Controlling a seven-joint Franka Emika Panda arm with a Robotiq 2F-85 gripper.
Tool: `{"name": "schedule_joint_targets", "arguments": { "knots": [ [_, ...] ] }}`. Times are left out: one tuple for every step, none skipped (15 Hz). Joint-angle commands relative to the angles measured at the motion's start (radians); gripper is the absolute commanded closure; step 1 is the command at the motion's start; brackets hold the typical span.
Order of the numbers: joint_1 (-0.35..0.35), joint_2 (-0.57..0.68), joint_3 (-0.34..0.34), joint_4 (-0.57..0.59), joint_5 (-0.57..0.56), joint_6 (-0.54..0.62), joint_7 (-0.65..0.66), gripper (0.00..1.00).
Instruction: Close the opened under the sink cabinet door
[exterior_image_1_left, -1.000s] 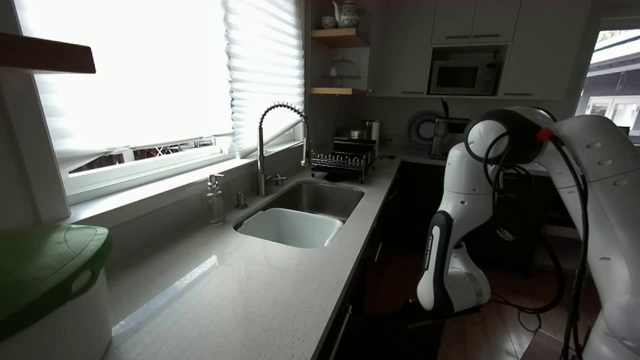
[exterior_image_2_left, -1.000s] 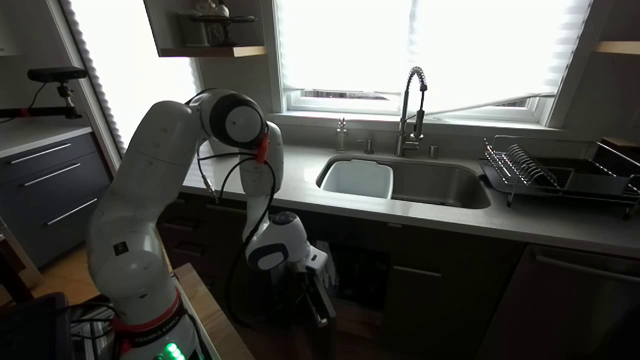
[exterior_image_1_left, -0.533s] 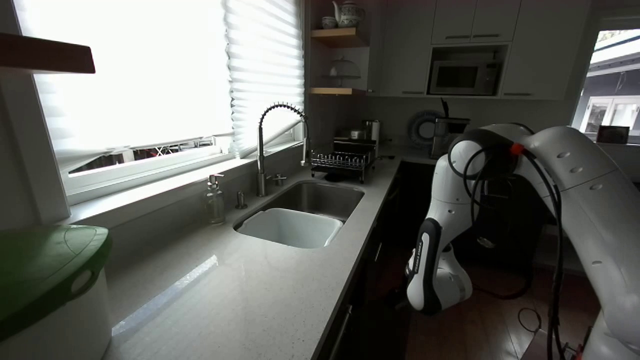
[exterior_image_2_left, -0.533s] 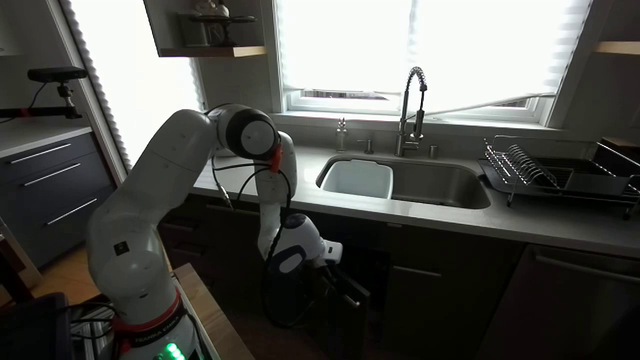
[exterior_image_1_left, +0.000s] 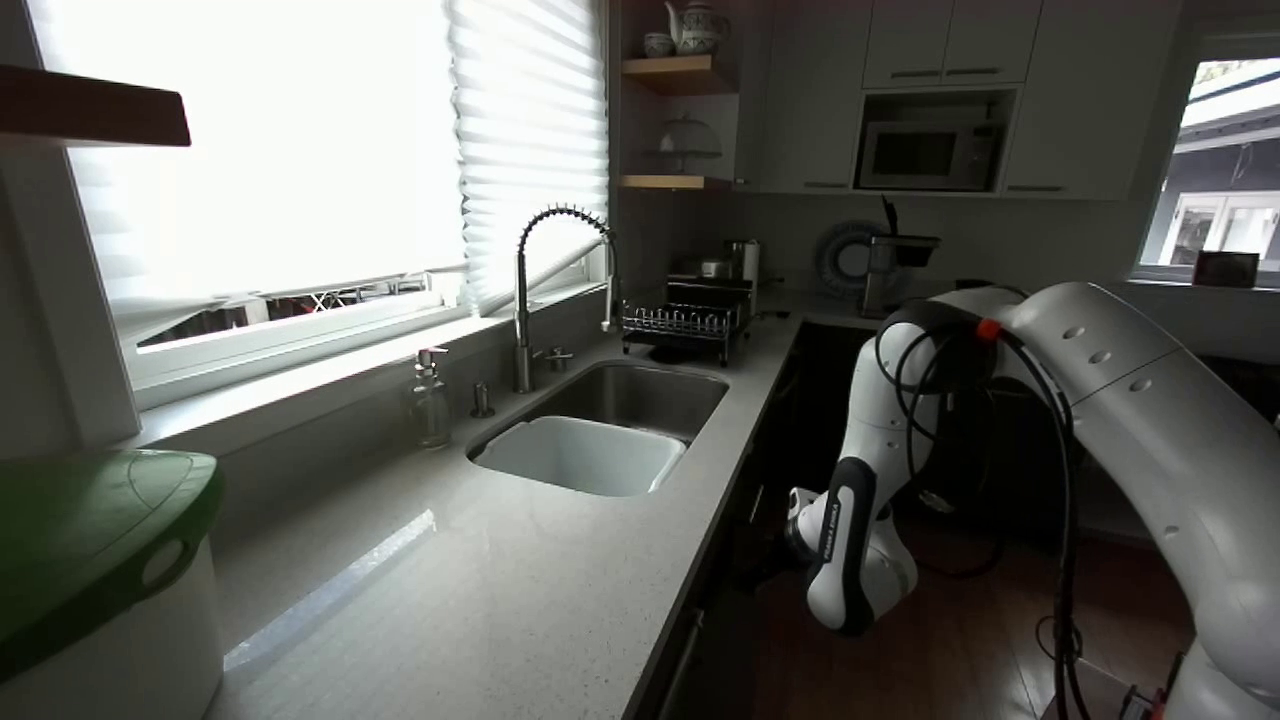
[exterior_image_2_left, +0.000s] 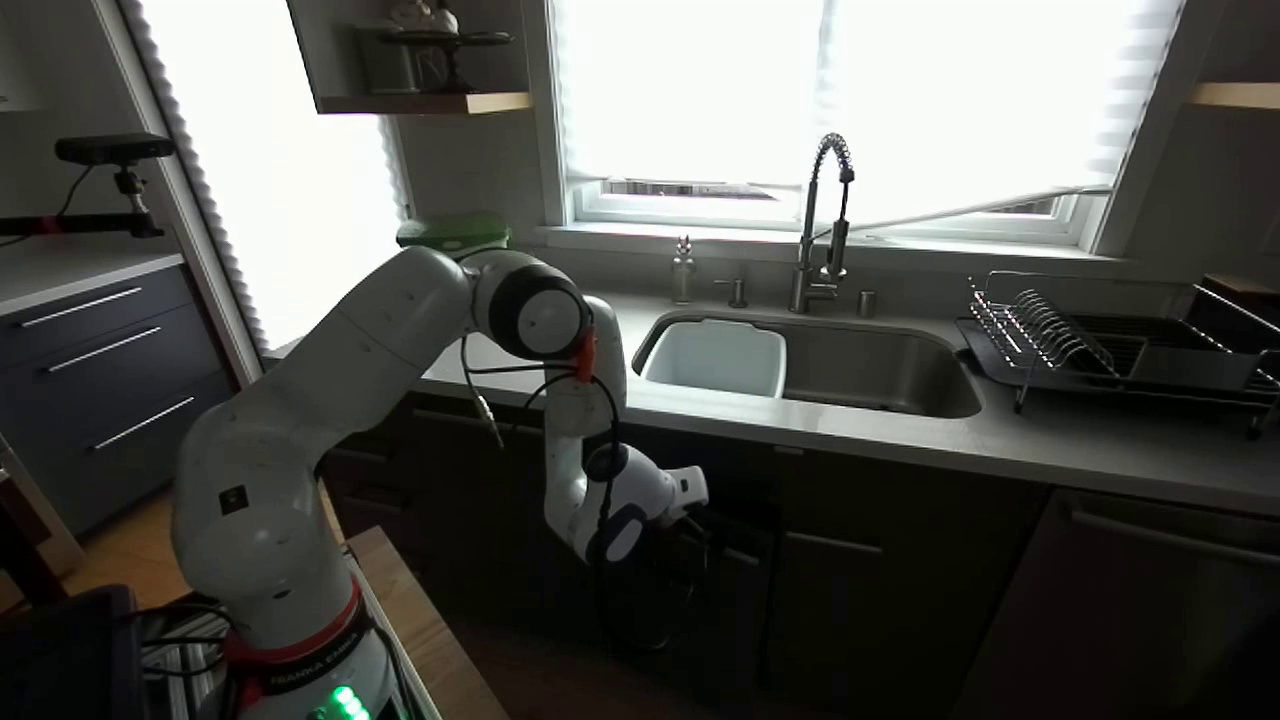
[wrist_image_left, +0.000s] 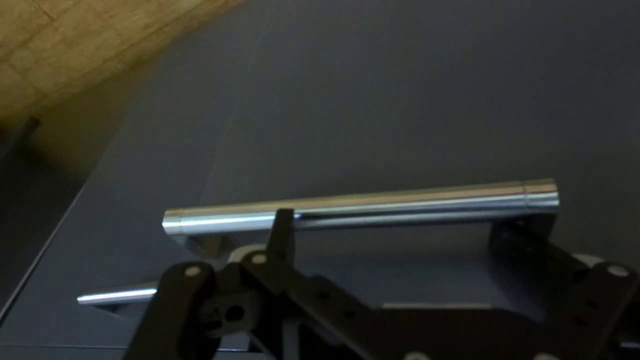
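Observation:
The cabinet door (exterior_image_2_left: 735, 620) is a dark panel below the sink (exterior_image_2_left: 880, 365). In an exterior view it stands nearly in line with the neighbouring front; deep shadow hides whether it is flush. In the wrist view the dark door panel (wrist_image_left: 380, 115) fills most of the picture, with its chrome bar handle (wrist_image_left: 400, 202) across the middle. My gripper (wrist_image_left: 402, 225) is open, its fingers apart and empty, close in front of the handle. One finger overlaps the bar; I cannot tell whether it touches. In an exterior view the dark gripper (exterior_image_1_left: 768, 562) is at the cabinet front.
The countertop edge (exterior_image_2_left: 800, 440) overhangs above the gripper. A neighbouring cabinet front with a bar handle (exterior_image_2_left: 832, 543) and a dishwasher (exterior_image_2_left: 1130, 610) stand to one side. A second handle (wrist_image_left: 120, 295) shows in the wrist view. A white tub (exterior_image_2_left: 715, 355) sits in the sink.
The arm has reached toward the cabinets. The door has swung from standing far out to nearly in line with the cabinet front, covering most of the dark opening.

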Motion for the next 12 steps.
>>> {"name": "schedule_joint_targets", "arguments": {
  "knots": [
    [-0.065, 0.049, 0.037, 0.064, -0.147, 0.049, -0.026, 0.0],
    [-0.08, 0.042, 0.04, 0.064, -0.185, 0.056, -0.028, 0.0],
    [-0.095, 0.03, 0.044, 0.059, -0.214, 0.05, -0.023, 0.0],
    [-0.106, 0.009, 0.041, 0.045, -0.241, 0.044, -0.024, 0.0],
    [-0.115, -0.011, 0.042, 0.029, -0.262, 0.038, -0.02, 0.0],
    [-0.123, -0.028, 0.043, 0.017, -0.285, 0.036, -0.02, 0.0],
    [-0.129, -0.055, 0.046, -0.004, -0.303, 0.042, -0.018, 0.0],
    [-0.141, -0.08, 0.054, -0.024, -0.335, 0.035, -0.013, 0.0],
    [-0.146, -0.108, 0.056, -0.047, -0.352, 0.033, -0.01, 0.0],
    [-0.15, -0.134, 0.058, -0.067, -0.369, 0.026, -0.008, 0.0],
    [-0.153, -0.16, 0.058, -0.085, -0.379, 0.027, -0.01, 0.0],
    [-0.157, -0.182, 0.059, -0.098, -0.39, 0.021, -0.007, 0.0]
  ]
}}
